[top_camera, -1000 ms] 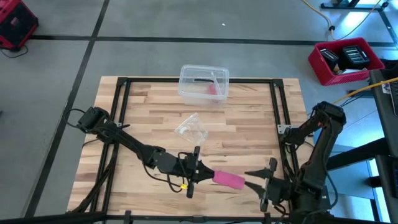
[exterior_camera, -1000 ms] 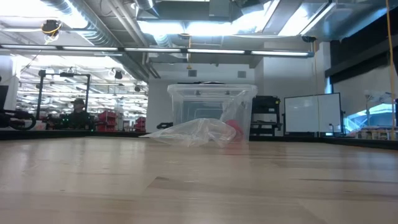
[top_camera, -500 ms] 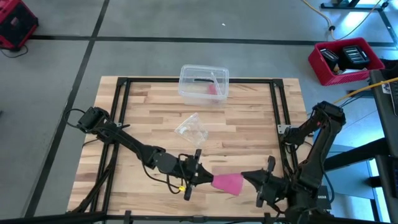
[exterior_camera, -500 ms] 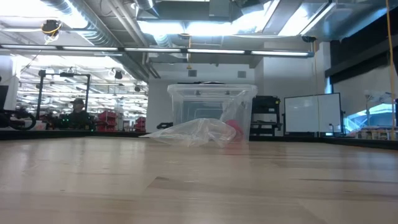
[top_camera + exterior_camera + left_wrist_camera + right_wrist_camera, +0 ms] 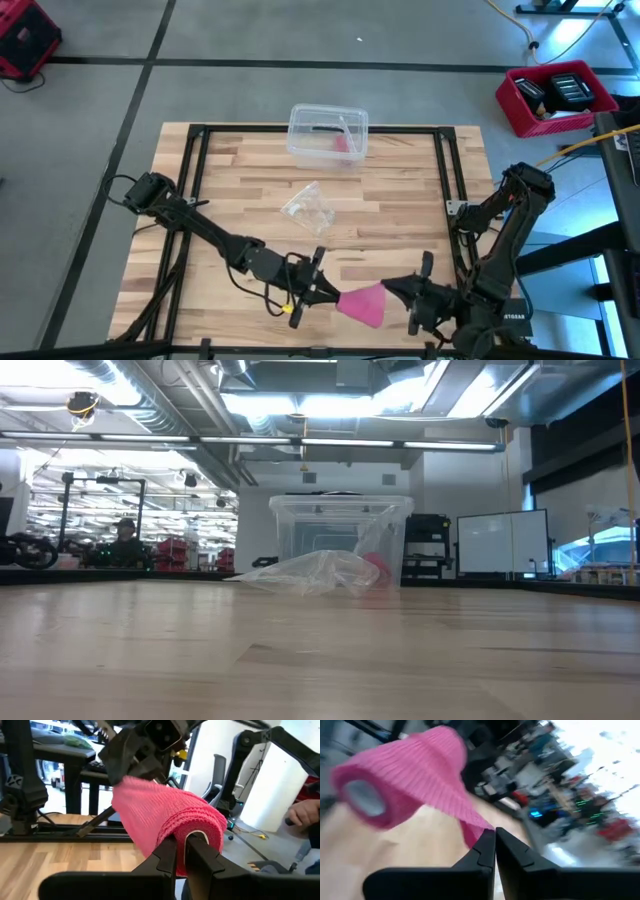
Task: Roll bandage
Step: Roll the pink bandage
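- Left gripper (image 5: 322, 291) is clamped on the rolled end of the bandage (image 5: 364, 303), near edge of the table (image 5: 400, 210), about the middle.
- Right gripper (image 5: 392, 289) is just right of it, fingers pinched together on the loose pink tail.
- So the bandage hangs between the two, partly unrolled, fanning out from the roll.
- Farther back: a crumpled wrapper (image 5: 309, 207) mid-table and a clear box (image 5: 327, 134) at the far edge.

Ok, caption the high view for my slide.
Both grippers, left and right, hold the pink bandage between them above the table's near edge.
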